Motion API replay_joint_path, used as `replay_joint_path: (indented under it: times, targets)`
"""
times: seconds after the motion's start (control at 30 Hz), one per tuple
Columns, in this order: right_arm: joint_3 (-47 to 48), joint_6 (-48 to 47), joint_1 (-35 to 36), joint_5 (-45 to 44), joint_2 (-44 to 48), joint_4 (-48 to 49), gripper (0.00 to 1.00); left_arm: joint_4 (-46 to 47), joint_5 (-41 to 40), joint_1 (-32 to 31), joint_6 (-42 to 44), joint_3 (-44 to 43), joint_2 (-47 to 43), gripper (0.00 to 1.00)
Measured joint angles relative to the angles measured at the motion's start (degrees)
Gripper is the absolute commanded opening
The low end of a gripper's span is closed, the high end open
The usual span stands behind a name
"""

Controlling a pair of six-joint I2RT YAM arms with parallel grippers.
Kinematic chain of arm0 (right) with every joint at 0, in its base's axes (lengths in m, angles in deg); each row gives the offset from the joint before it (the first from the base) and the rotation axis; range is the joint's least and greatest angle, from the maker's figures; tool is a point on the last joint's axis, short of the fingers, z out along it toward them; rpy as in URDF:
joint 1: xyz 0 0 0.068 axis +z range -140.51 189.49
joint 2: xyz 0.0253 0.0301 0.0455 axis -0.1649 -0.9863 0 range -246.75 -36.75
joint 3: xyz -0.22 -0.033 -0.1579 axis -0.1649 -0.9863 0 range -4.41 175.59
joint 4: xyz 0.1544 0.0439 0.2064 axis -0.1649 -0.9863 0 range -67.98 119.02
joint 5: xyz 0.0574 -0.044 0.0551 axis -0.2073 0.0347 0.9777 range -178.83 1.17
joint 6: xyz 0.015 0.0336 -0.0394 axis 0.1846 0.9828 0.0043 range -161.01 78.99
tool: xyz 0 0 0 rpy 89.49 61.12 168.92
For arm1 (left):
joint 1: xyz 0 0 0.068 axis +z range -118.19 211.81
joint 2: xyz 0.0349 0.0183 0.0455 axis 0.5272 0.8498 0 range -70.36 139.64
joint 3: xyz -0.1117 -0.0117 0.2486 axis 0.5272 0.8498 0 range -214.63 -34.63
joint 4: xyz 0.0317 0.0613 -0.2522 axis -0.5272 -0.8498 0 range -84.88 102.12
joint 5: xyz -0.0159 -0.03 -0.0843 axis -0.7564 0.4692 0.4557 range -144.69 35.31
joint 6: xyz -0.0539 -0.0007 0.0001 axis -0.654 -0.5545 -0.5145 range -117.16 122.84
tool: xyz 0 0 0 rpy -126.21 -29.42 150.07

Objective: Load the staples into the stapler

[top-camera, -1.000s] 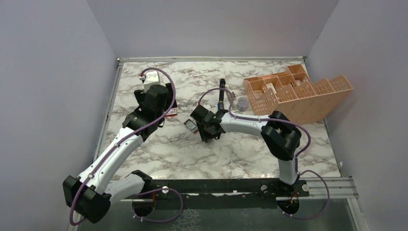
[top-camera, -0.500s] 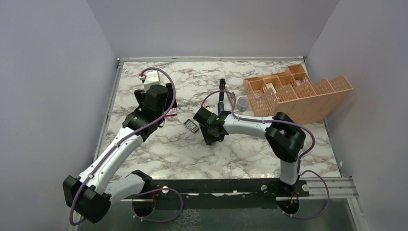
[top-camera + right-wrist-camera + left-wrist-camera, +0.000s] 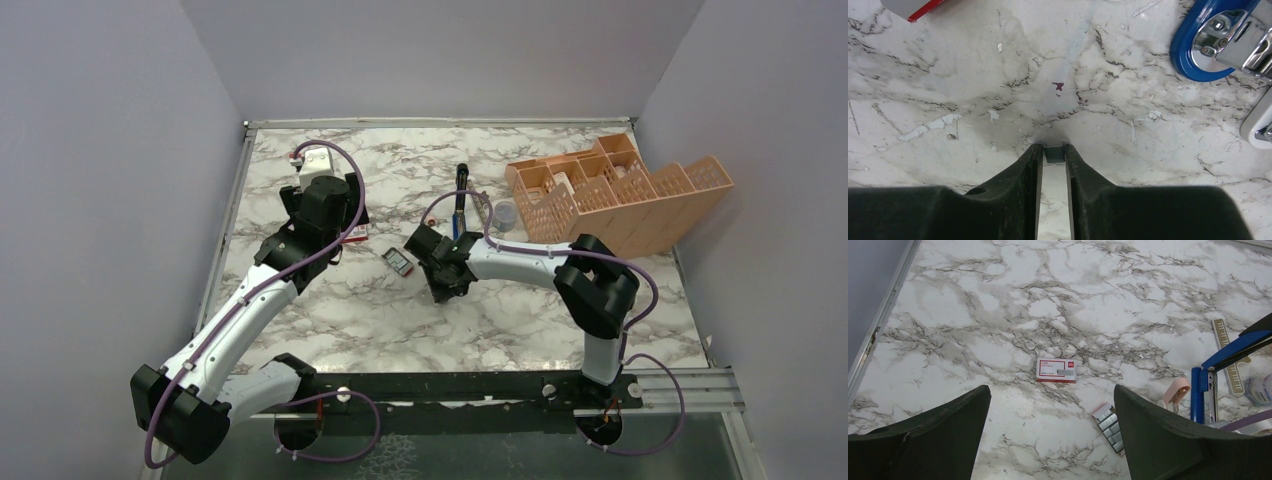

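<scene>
In the right wrist view my right gripper [image 3: 1053, 148] is shut on a short grey strip of staples [image 3: 1053, 153], pinched at the fingertips right down on the marble. The blue stapler [image 3: 1198, 47] lies beyond it to the right. From above, the stapler [image 3: 459, 196] lies mid-table with my right gripper [image 3: 446, 284] just in front of it. The small dark tray of staples [image 3: 1109, 420] and the red-and-white box [image 3: 1057, 370] lie below my left gripper [image 3: 1051, 388]. That gripper hangs open above the table with nothing between its fingers.
An orange divided basket [image 3: 620, 190] stands at the back right, with a small clear cup [image 3: 506, 213] beside it. A white block [image 3: 316, 158] sits on my left arm. A thin metal strip [image 3: 1230, 355] and a pink piece [image 3: 1175, 390] lie by the stapler.
My right gripper's jaws have closed onto the staple strip, and that arm has shifted slightly right. The left arm has not moved.
</scene>
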Motion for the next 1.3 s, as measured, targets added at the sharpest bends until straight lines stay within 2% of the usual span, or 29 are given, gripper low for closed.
replay_joint_path:
  times: [0.1,0.23,0.47,0.63,0.93,1.3]
  targets:
    - [-0.1,0.0,0.0,0.4,0.1,0.0,0.27,0.0,0.1,0.0,0.0,0.0,0.0,0.93]
    - [-0.1,0.0,0.0,0.6,0.1,0.1,0.34,0.0,0.2,0.0,0.0,0.0,0.0,0.93]
    - [0.1,-0.1,0.0,0.5,0.1,0.2,0.34,0.0,0.2,0.0,0.0,0.0,0.0,0.93]
    - [0.5,0.0,0.0,-1.3,-0.3,-0.4,0.31,0.0,0.2,0.0,0.0,0.0,0.0,0.93]
    - [1.0,0.0,0.0,-1.9,-0.7,-0.4,0.21,0.0,0.2,0.0,0.0,0.0,0.0,0.93]
    - [1.0,0.5,0.0,-3.6,-0.3,-0.4,0.2,0.0,0.2,0.0,0.0,0.0,0.0,0.93]
